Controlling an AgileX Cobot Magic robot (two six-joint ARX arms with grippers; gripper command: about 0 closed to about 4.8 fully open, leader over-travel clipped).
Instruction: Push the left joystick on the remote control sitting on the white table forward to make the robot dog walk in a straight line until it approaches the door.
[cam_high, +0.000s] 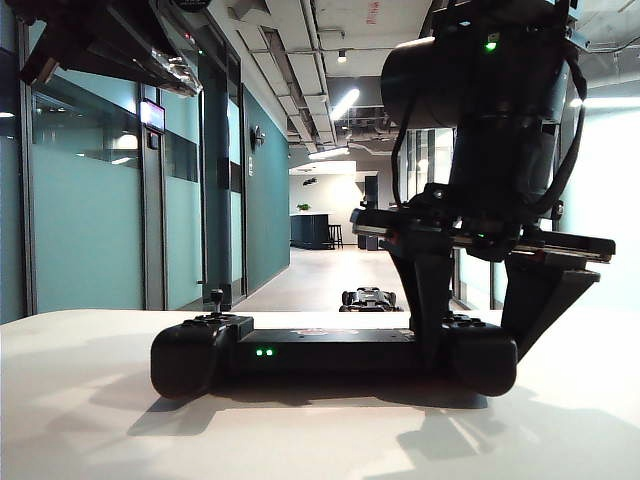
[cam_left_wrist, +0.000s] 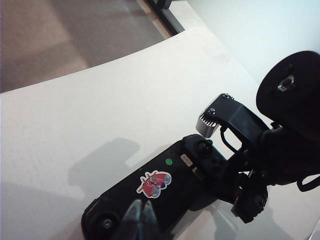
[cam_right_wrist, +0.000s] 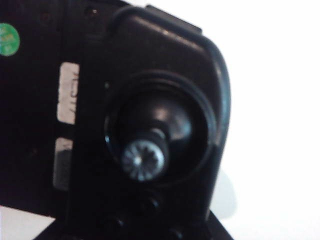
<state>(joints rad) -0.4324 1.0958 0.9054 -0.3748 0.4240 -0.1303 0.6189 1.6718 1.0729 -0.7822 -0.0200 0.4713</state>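
The black remote control lies on the white table with two green lights lit. Its left joystick stands upright and untouched; from above, the left joystick sits just beside my left gripper, which is shut and hovers over the remote control. My right gripper is open and straddles the controller's right end, one finger on each side. The right wrist view shows the right thumbstick close up. The robot dog is on the corridor floor beyond the table.
A teal glass wall with doors lines the corridor's left side. My left arm hangs high at the upper left. The table's far edge curves toward the floor.
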